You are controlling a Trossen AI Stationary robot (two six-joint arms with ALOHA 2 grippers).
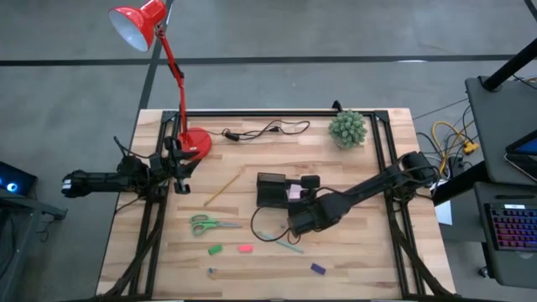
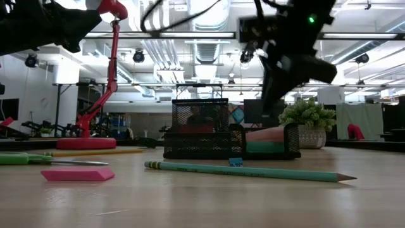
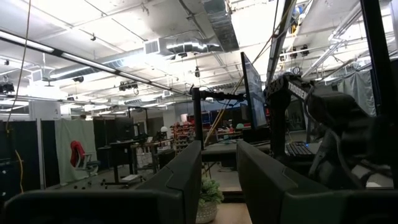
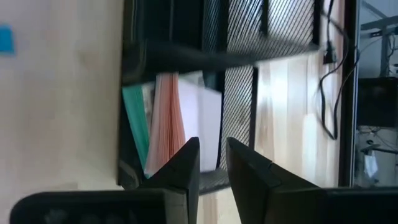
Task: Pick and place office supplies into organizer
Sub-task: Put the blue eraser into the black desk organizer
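Note:
The black mesh organizer (image 1: 270, 190) stands mid-table and also shows in the low view (image 2: 196, 136). A pink sticky-note pad (image 4: 166, 121) stands on edge in its lower compartment beside a green-white item (image 4: 135, 118). My right gripper (image 1: 299, 210) hovers just above the organizer's near side. Its fingers (image 4: 213, 163) are slightly apart and empty. Green-handled scissors (image 1: 214, 224), a yellow pencil (image 1: 220, 191), a teal pencil (image 1: 281, 243) and small green (image 1: 216, 249), red (image 1: 245, 248) and blue (image 1: 318, 268) pieces lie on the table. My left gripper (image 1: 178, 174) waits at the left edge, raised, slightly open and empty.
A red desk lamp's base (image 1: 195, 143) stands at the far left, just beyond my left gripper. A black cable (image 1: 264, 130) and a small potted plant (image 1: 347, 128) lie along the far edge. Another small piece (image 1: 211, 271) lies near the near edge.

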